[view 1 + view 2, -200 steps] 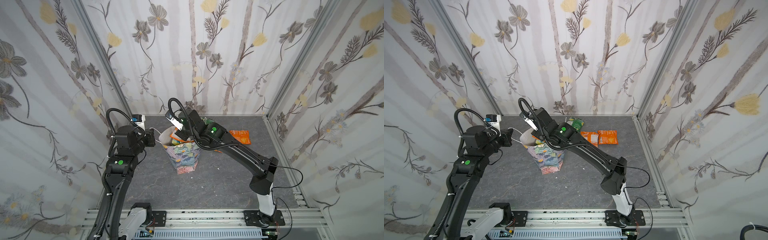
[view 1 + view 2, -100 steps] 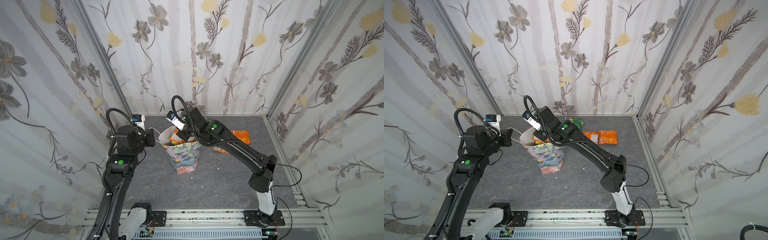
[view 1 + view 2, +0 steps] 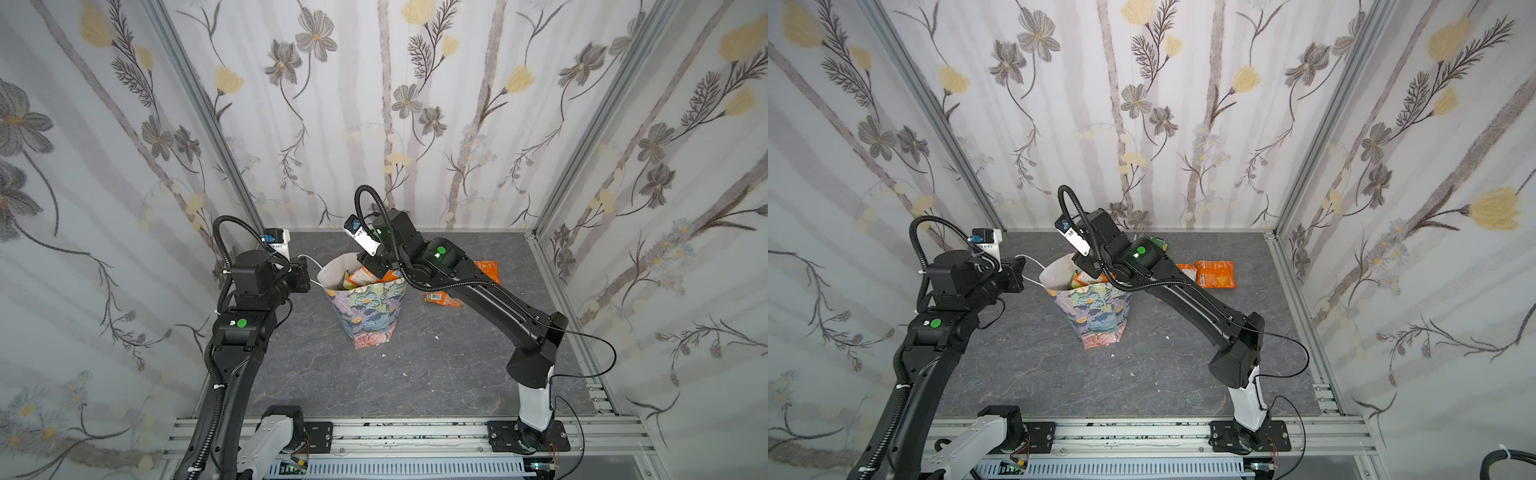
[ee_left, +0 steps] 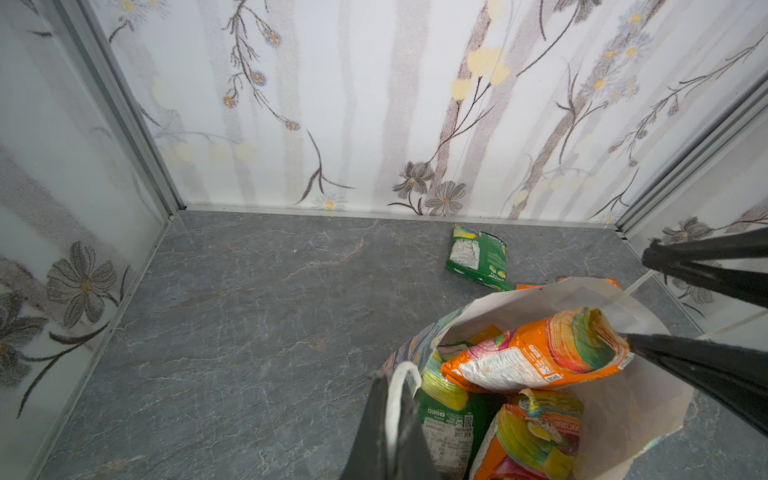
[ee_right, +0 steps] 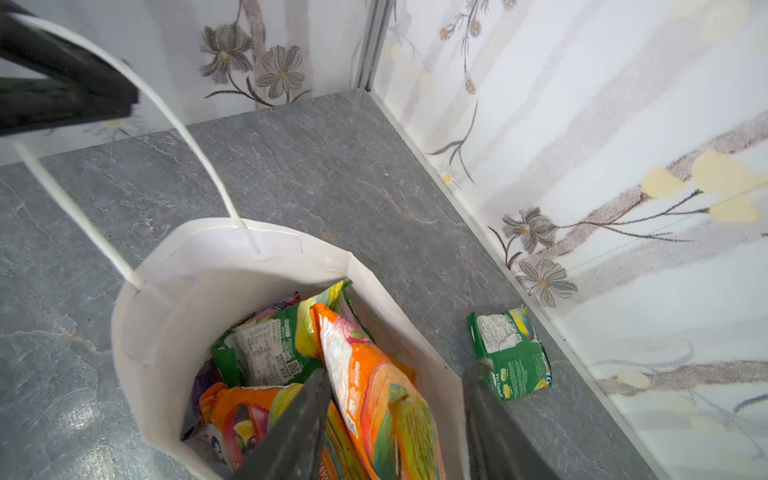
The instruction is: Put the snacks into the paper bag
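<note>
The floral paper bag [image 3: 368, 311] [image 3: 1096, 316] stands upright mid-table. My left gripper [image 4: 392, 376] [image 3: 307, 274] is shut on its white cord handle [image 5: 187, 137] and holds the mouth wide. Several snacks lie inside, orange, green and purple. My right gripper [image 5: 397, 372] [image 3: 1086, 270] hangs open over the mouth. The topmost orange packet [image 5: 374, 386] [image 4: 536, 357] leans loose between its spread fingers against the bag's white wall [image 5: 174, 299]. A green packet [image 5: 509, 353] [image 3: 1152, 242] lies on the table behind the bag. Two orange packets [image 3: 1217, 274] [image 3: 442, 297] lie to its right.
The grey stone-look tabletop [image 3: 332, 374] is boxed in by floral-papered walls on three sides, with metal corner posts [image 3: 552, 199]. An aluminium rail [image 3: 395, 432] carrying both arm bases runs along the front edge. Small white crumbs [image 3: 436, 337] dot the table near the bag.
My right gripper has opened and let go of the orange packet, which now rests in the bag. The wrist has shifted slightly back and right. The left arm has not moved.
</note>
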Robot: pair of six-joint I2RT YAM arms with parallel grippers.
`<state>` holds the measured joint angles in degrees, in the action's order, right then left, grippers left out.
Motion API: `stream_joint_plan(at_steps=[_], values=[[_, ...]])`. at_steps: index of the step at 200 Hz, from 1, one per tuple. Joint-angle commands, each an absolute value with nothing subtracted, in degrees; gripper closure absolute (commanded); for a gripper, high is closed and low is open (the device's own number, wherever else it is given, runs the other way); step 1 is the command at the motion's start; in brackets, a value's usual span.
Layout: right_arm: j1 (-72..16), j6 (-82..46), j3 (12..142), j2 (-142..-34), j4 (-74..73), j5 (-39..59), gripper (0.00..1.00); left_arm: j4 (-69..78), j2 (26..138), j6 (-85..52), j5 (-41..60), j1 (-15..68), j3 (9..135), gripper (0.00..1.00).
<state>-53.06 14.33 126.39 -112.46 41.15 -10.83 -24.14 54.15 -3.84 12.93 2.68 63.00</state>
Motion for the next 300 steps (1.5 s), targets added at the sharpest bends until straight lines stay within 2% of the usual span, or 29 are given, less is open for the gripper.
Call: stream_joint_plan(at_steps=[1, 67, 113, 142, 150, 178, 193, 228, 258, 276, 300], values=[[-52.03, 12.88, 126.36, -112.84, 42.22, -9.48, 0.45, -21.88, 54.16, -3.18, 12.04, 2.65, 63.65, 1.0], [-50.73, 17.04, 125.42, -113.22, 49.19, -2.18, 0.38, -21.99, 54.05, -3.08, 11.68, 2.63, 63.56, 1.0], [-49.33, 17.6, 125.59, -116.12, 48.35, -4.64, 0.39, -21.87, 53.88, -3.13, 11.69, 2.59, 63.31, 1.0], [-49.39, 18.1, 125.66, -117.91, 48.26, -4.51, 0.51, -21.88, 53.66, -3.03, 11.43, 2.64, 63.35, 1.0], [-49.39, 18.19, 125.75, -118.37, 48.18, -5.1, 0.57, -21.88, 53.61, -3.01, 11.43, 2.59, 63.28, 1.0], [-49.31, 18.1, 127.99, -119.43, 47.35, -7.17, 0.89, -21.97, 53.53, -3.16, 11.38, 2.61, 63.44, 1.0], [-49.32, 18.02, 129.47, -119.38, 45.79, -9.82, 1.0, -22.06, 53.49, -3.23, 11.77, 2.64, 63.45, 1.0], [-49.55, 19.13, 129.71, -117.61, 39.32, -20.23, 1.0, -22.15, 52.83, -3.31, 11.49, 2.64, 63.25, 1.0], [-50.73, 22.15, 129.69, -116.66, 37.42, -23.2, 1.0, -22.27, 52.56, -3.25, 11.08, 2.66, 62.98, 1.0], [-51.54, 23.51, 129.68, -116.18, 39.03, -20.9, 1.0, -22.24, 52.47, -3.14, 10.82, 2.64, 63.05, 1.0], [-51.42, 21.66, 129.66, -114.24, 41.23, -12.08, 1.0, -22.06, 52.86, -3.07, 10.8, 2.64, 63.03, 1.0]])
